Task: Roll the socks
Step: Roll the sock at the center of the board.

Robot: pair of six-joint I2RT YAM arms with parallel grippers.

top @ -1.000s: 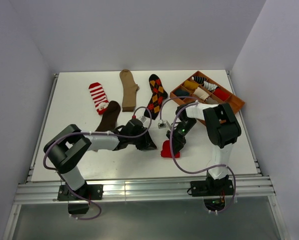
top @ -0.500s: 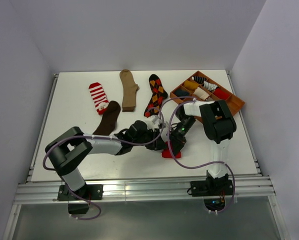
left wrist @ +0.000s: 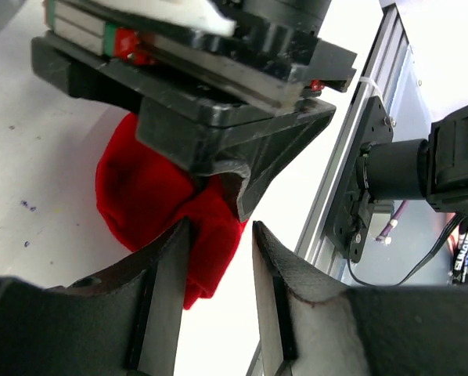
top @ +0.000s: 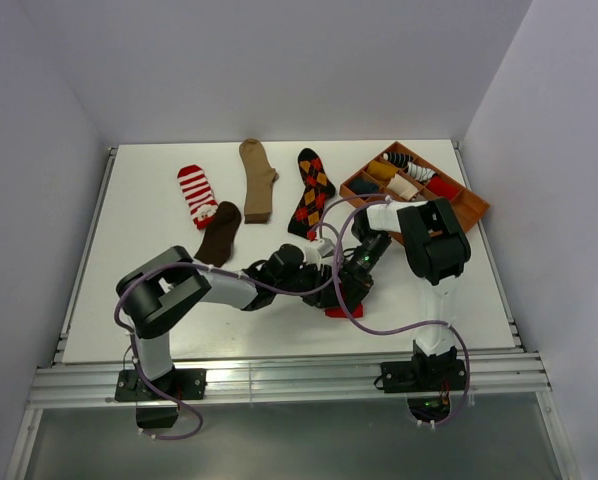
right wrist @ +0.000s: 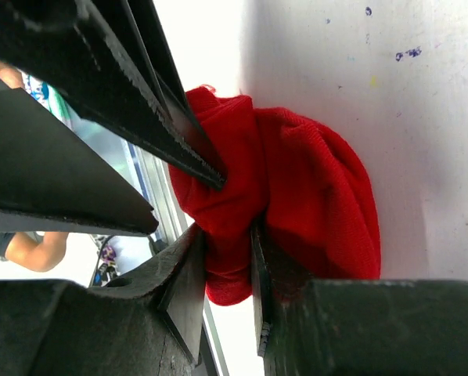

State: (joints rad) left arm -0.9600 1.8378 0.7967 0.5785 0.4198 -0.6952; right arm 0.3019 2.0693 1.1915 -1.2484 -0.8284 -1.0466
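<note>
Red sock (top: 341, 309): bunched on the table (top: 149, 215), front centre.
Right gripper (right wrist: 226, 239): pinching a fold of it.
Left gripper (left wrist: 218, 235): narrow — sock edge between jaws, grip unclear.

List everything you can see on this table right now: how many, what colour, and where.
red sock: one, red, bunched near centre
striped sock: one, red and white, far left
tan sock: one, tan, far centre
brown sock: one, dark brown, beside the striped sock
argyle sock: one, black with diamonds, right of the tan sock
tray: one, brown wood, far right
rolled socks: several, mixed colours, in tray
table: one, white
left gripper: black, open at red sock
right gripper: black, shut on red sock
</note>
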